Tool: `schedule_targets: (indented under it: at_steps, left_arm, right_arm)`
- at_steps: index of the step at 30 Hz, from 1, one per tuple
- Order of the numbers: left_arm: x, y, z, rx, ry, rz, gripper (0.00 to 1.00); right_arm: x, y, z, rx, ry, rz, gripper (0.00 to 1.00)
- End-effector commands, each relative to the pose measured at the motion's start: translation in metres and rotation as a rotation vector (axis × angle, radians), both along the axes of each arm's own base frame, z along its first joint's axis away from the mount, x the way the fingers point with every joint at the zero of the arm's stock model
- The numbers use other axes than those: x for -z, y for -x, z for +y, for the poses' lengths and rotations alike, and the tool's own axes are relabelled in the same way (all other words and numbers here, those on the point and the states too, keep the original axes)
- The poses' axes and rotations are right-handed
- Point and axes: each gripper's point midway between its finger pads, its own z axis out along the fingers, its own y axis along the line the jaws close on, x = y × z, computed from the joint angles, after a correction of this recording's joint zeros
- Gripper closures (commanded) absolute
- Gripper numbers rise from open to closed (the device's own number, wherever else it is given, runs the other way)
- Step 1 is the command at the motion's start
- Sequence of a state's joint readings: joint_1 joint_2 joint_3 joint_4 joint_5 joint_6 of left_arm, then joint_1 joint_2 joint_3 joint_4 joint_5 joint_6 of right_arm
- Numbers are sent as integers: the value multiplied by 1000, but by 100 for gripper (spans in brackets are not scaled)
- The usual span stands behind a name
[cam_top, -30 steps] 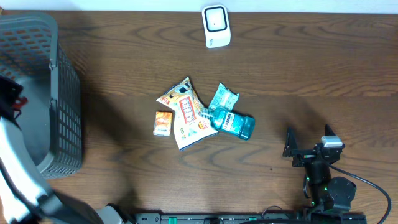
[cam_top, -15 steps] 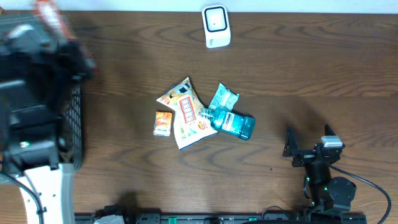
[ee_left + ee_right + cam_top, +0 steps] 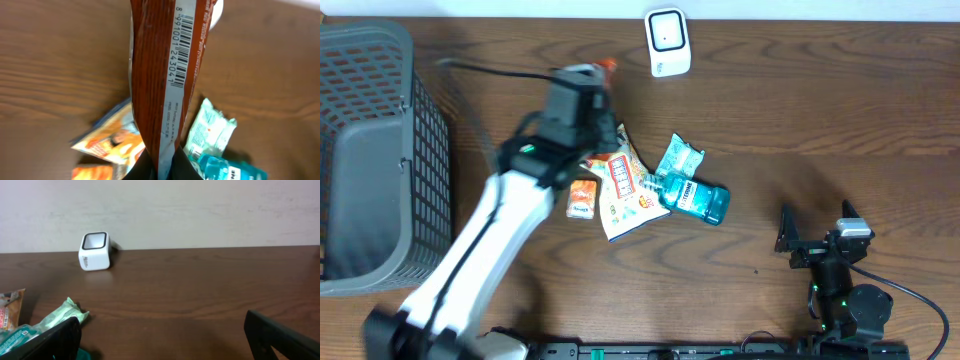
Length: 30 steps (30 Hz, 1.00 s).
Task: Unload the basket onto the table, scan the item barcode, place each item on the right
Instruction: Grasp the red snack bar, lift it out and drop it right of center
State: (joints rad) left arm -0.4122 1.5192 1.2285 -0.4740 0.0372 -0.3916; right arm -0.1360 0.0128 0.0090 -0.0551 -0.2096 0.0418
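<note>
Left jaws clamped on one end of an orange-brown snack packet (image 3: pixel 160 85), its barcode (image 3: pixel 181 45) facing the wrist camera, packet held over the worktop (image 3: pixel 820 120) near the white scanner (image 3: pixel 667 42), right jaws wide open, empty, well apart at the front right.

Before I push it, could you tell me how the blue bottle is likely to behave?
The blue bottle looks rigid and liquid-filled, so probably heavy for its size. Lying on its side, it may slide or roll, likely nudging the green packet beside it.
</note>
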Motion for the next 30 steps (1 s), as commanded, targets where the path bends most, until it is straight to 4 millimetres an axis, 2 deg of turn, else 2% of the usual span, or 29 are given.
schedule_targets:
  at_steps: [1, 6, 9, 12, 16, 19, 24, 26, 30]
  left_arm:
    - [30, -5, -15, 30, -51, 35, 93]
    - [60, -7, -54, 106, -59, 47, 93]
    - [61, -7, -85, 164, -33, 1, 93]
    - [52, -5, -121, 195, 35, -59, 93]
    - [47, -1, -168, 133, 223, -73, 93]
    - [55, 0, -200, 82, 357, -57, 93]
    - [98, 6, -229, 25, 451, 26, 93]
    - [111, 14, -242, 65, 480, 64, 92]
    - [114, 22, -257, 128, 514, 81, 92]
  right_arm:
    - [1, 0, 1, -3, -10, 0, 1]
    - [1, 0, 1, -3, -10, 0, 1]
    - [1, 0, 1, -3, -10, 0, 1]
    - [1, 0, 1, -3, -10, -1, 1]
    - [1, 0, 1, -3, -10, 0, 1]
    - [1, 0, 1, -3, -10, -1, 1]
    - [1, 0, 1, -3, -10, 0, 1]
    - [1, 0, 1, -3, -10, 0, 1]
    - [1, 0, 1, -3, -10, 0, 1]
